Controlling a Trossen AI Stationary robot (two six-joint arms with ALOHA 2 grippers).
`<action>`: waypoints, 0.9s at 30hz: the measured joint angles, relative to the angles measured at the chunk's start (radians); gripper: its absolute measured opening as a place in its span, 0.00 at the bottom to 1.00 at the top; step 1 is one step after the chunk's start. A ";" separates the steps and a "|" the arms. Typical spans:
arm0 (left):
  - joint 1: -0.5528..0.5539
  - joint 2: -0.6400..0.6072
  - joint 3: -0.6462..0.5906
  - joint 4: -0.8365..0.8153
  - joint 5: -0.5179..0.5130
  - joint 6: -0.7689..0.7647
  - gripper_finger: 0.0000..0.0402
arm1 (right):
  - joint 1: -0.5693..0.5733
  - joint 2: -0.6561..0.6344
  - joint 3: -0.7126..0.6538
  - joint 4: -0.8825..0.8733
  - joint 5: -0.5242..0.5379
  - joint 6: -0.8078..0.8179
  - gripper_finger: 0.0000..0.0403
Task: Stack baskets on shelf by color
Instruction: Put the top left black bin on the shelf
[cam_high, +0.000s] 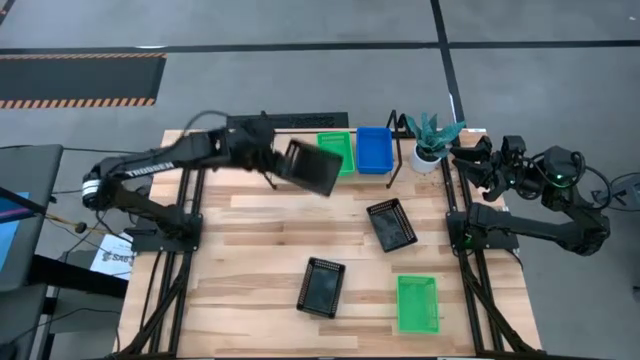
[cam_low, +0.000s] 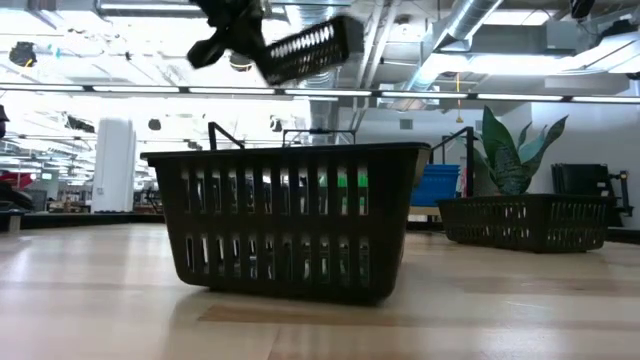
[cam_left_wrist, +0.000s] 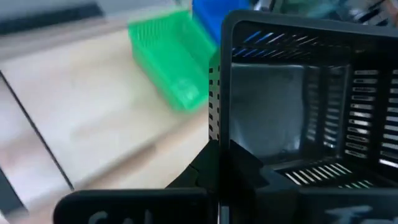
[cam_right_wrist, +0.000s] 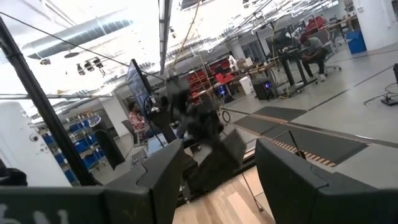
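Empty black basket (cam_low: 288, 222) on table (cam_low: 520, 310)

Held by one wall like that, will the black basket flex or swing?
Probably stiff: the black basket keeps its shape, tilted in the left gripper. Its slotted walls suggest it is light. Gripped at one edge, it may pivot.

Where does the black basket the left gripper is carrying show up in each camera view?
High view: held black basket tilted in the air, upper centre, just left of the green basket on the shelf.
Low view: top centre, above the near black basket.
Left wrist view: fills the right half, pinched by the left gripper.
Right wrist view: a dark blur at centre may be it; cannot tell.
Shared landmark: that green basket.
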 joint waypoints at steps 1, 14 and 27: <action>0.021 0.000 0.022 0.000 0.007 0.035 0.00 | 0.000 0.000 0.000 0.000 0.000 0.000 0.56; 0.355 0.170 0.193 -0.113 0.377 0.712 0.00 | -0.001 0.000 0.000 -0.055 0.080 -0.011 0.56; 0.490 0.601 0.680 -0.571 0.286 1.354 0.00 | -0.001 0.000 0.000 -0.071 0.190 -0.010 0.56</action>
